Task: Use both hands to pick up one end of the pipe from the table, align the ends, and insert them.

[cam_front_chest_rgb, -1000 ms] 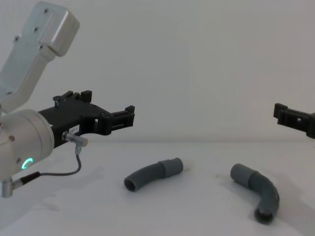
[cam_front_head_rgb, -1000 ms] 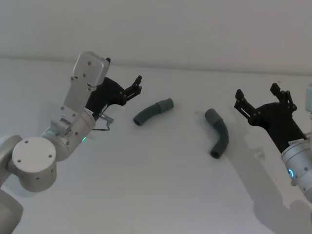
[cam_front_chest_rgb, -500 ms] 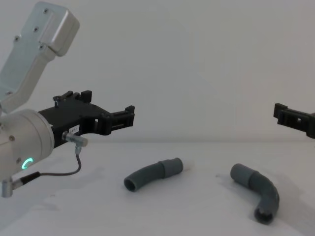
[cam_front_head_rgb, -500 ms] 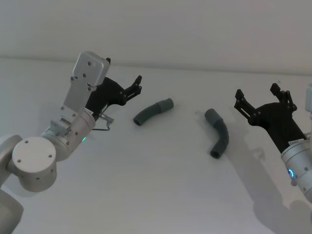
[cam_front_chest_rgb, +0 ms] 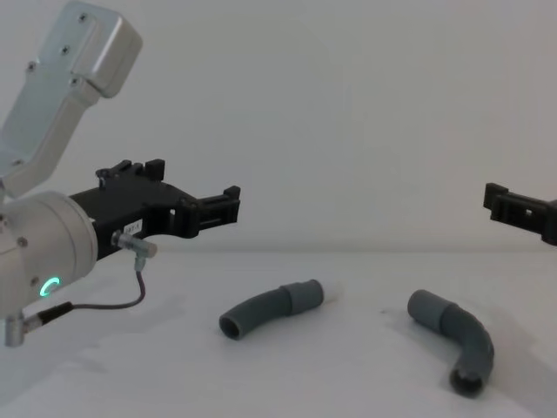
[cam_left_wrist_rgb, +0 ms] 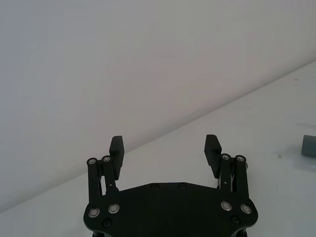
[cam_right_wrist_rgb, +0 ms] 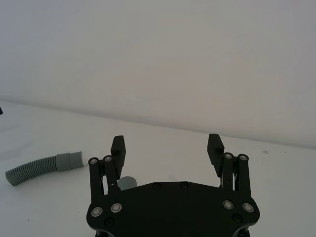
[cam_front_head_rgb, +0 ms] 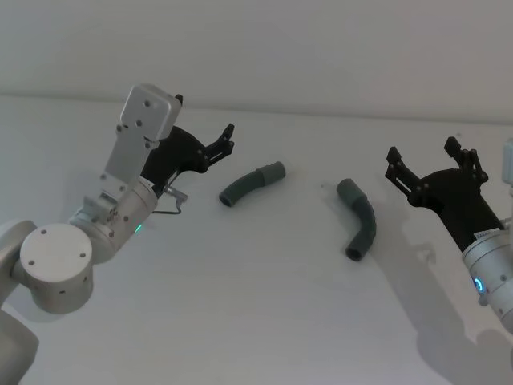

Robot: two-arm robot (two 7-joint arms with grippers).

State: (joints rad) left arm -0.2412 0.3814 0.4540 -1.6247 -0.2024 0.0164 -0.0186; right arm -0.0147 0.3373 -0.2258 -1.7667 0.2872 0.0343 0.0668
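Both short dark grey plastic pipe pieces lie flat on the plain matte white worktop (cam_front_head_rgb: 264,313), well apart from each other and untouched. The gently curved ribbed piece (cam_front_head_rgb: 250,184) sits left of the middle, closer to the far edge, with its collar end turned toward the right. The elbow-bent piece (cam_front_head_rgb: 360,218) lies right of the middle, its wider socket mouth turned toward the far edge and the left. I cannot make out a pale tip past the collar.

The left black two-finger pincer (cam_front_head_rgb: 226,138) hangs above the worktop just left of the ribbed piece, spread wide and holding nothing. The right black two-finger pincer (cam_front_head_rgb: 422,152) hangs to the right of the elbow piece, also spread wide and holding nothing.

The likely trouble is at the pick-up. Both pieces are round and light-looking, so a finger that lands on one side first could roll or spin the piece out from between the fingers. Coming down too low would scrape the fingertips on the worktop. A grasp too close to the collar or to the socket mouth would cover the mating ends and block insertion. A grasp too far back leaves a long free end, and the ribbed piece may flex and sag off the line. A tilted hold could jam the collar against the socket rim.
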